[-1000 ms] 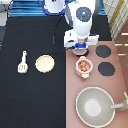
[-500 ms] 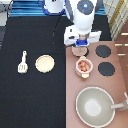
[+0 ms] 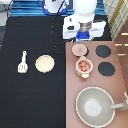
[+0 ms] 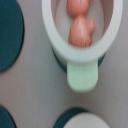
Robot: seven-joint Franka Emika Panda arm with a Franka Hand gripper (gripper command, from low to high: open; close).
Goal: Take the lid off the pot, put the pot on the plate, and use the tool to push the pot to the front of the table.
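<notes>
The pale-pink pot stands uncovered on the stove panel, its reddish-orange contents showing. Its side tab points toward the lid. The lid lies flat on the stove just above the pot in the exterior view, and its edge shows in the wrist view. My gripper hangs above the lid, near the exterior view's top, holding nothing that I can see. The beige plate and the cream spatula lie on the black table at the exterior view's left.
Two black burners sit to the right of the pot in the exterior view. A large grey sink basin with a faucet fills the stove's lower part. The stove panel's edge runs just left of the pot.
My hand has drawn back toward the exterior view's top, away from the lid. The lid, pot, plate and spatula have stayed where they were.
</notes>
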